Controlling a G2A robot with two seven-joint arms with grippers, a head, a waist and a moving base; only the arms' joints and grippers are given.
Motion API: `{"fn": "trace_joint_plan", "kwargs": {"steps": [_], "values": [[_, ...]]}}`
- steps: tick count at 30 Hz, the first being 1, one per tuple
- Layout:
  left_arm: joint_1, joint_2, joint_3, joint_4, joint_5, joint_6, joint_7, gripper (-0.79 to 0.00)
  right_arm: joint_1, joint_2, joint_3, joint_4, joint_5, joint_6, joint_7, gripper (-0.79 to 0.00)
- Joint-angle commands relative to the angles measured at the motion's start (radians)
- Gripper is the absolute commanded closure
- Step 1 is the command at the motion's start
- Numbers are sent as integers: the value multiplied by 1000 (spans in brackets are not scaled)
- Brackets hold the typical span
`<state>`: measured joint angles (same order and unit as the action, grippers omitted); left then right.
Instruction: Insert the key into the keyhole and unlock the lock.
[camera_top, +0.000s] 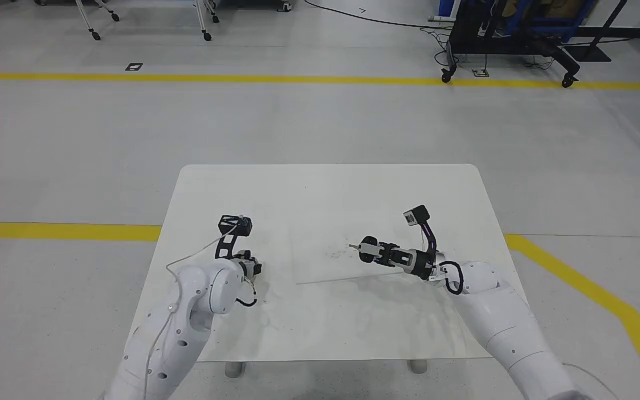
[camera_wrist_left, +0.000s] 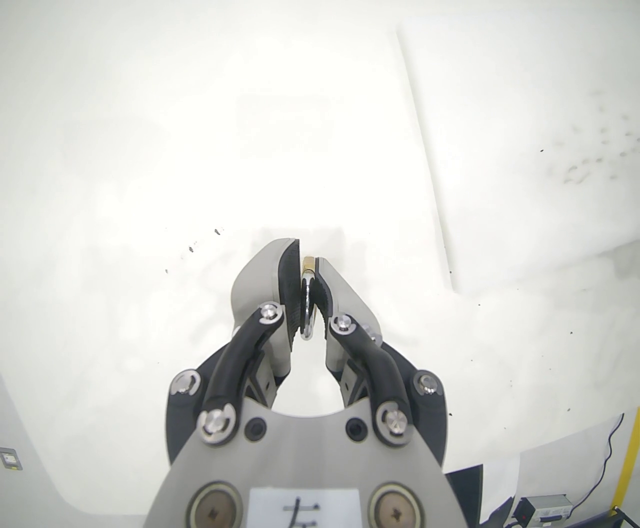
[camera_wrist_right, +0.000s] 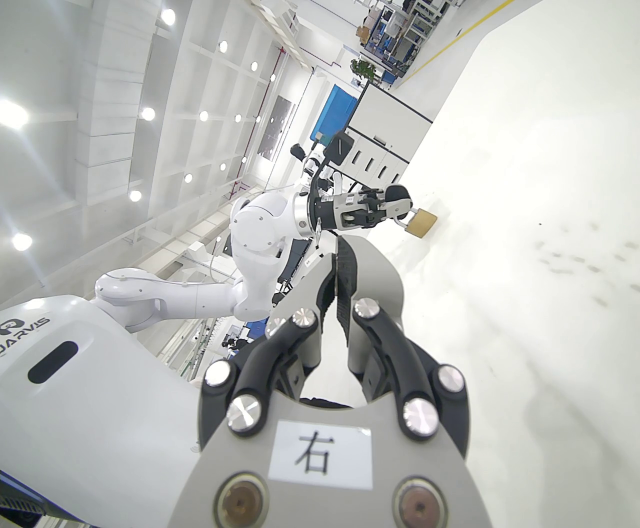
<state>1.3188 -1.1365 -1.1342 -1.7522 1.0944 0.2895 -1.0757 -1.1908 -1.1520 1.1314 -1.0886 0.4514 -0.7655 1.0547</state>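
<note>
My left gripper (camera_wrist_left: 306, 252) is clamped on the silver shackle of a brass padlock (camera_wrist_right: 422, 222) and holds it low over the white table (camera_top: 330, 200), on my left side. The lock's long axis runs on from my fingers, body away from the wrist and down toward the tabletop; I cannot tell whether it touches the surface. Gripping the shackle leaves the brass body free, which I judge is the point of the hold, though the keyhole face is not visible from here. Well apart, across the middle of the table, my right gripper (camera_wrist_right: 342, 245) has its pads pressed together and is aimed sideways at the lock. From above, a small pale sliver stands out of its tip, which I take to be the key (camera_top: 352, 245). It lies in line with my fingers, roughly level, pointing at my left arm. As I read it, the key's axis and the lock's do not yet line up.
</note>
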Motion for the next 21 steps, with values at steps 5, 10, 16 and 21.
{"fn": "trace_joint_plan", "kwargs": {"steps": [5,10,16,21], "values": [[9,-1,-9,-5,-1,-6,-8,0,0,0,0,0,0,0,0,0],[17,-1,-14,-13,6,-9,-16,-99,0,0,0,0,0,0,0,0],[32,-1,-24,-33,15,-12,-19,-222,0,0,0,0,0,0,0,0],[48,-1,-32,-52,22,-16,-23,-240,0,0,0,0,0,0,0,0]]}}
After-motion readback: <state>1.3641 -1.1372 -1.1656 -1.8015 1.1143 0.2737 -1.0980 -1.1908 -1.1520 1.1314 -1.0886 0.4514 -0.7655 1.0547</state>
